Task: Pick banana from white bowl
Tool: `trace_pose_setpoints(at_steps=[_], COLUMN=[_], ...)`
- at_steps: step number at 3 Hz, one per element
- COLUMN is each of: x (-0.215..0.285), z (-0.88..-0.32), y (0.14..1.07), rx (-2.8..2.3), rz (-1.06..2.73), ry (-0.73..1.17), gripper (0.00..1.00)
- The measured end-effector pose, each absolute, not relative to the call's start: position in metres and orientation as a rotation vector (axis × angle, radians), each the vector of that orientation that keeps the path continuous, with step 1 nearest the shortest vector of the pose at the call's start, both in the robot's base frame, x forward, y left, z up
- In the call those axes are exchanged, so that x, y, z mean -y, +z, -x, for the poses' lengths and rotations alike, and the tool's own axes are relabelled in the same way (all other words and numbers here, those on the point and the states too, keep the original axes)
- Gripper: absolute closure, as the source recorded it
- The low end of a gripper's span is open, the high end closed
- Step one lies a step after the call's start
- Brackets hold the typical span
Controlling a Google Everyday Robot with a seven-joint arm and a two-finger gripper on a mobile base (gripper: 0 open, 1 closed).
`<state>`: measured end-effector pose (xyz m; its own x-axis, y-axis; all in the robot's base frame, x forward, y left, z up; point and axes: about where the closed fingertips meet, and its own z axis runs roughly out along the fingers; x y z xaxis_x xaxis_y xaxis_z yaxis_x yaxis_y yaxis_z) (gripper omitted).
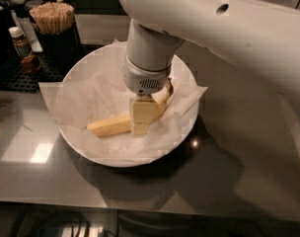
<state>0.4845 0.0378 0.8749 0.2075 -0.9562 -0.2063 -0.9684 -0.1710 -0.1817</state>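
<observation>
The white bowl (78, 80) sits on the dark counter, lined with crinkled white paper whose corners hang over the rim. The yellow banana (110, 126) lies inside it, running from lower left to upper right, with its dark stem end near the far right rim. My gripper (141, 116) hangs straight down from the white arm into the bowl. It sits at the banana's middle and hides that part of the fruit. The banana rests on the paper.
A black holder of wooden sticks (53, 18) and a small sauce bottle (20, 44) stand on a dark mat behind the bowl at the left. The white arm (229, 28) crosses the upper right. The glossy counter (248, 157) extends in front and to the right.
</observation>
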Motion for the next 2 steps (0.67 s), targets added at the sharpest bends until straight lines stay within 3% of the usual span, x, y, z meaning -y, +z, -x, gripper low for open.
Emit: trace_pose_setpoints(at_steps=[1, 2], x=[-0.0320, -0.0266], z=[-0.4769, -0.4841], y=[0.8949, 0.8943], rx=[-1.829, -1.859], rz=[2.150, 2.125], ry=[-0.056, -0.057], gripper=[0.20, 0.20])
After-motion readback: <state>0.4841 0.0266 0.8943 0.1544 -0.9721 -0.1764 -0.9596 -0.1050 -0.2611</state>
